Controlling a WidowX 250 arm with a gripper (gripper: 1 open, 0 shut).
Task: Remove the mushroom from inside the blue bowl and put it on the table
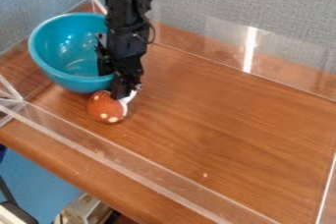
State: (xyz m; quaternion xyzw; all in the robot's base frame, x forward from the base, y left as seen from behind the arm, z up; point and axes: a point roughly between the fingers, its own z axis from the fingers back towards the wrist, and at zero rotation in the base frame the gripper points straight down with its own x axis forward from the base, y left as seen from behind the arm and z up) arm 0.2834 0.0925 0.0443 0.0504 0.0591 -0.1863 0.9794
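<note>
Nearest the camera runs the low clear acrylic wall (79,140) along the front edge of my desk (223,120), whose brown wood-grain top is bare across its whole right side. Just behind that wall, towards the left, the mushroom (109,107) lies on the wood, orange-brown cap towards the camera and pale stem up against my end effector (128,94). It is outside the blue bowl (73,54), which sits just beyond it, tilted, with nothing visible inside. My end effector points straight down at the stem; its fingers look to be astride the bowl's near right rim, though they are too small and dark here for me to tell whether I am clamped on it or merely around it. As I judge it, the removal is done and the mushroom is on the desk; what remains is letting go and lifting clear.
</note>
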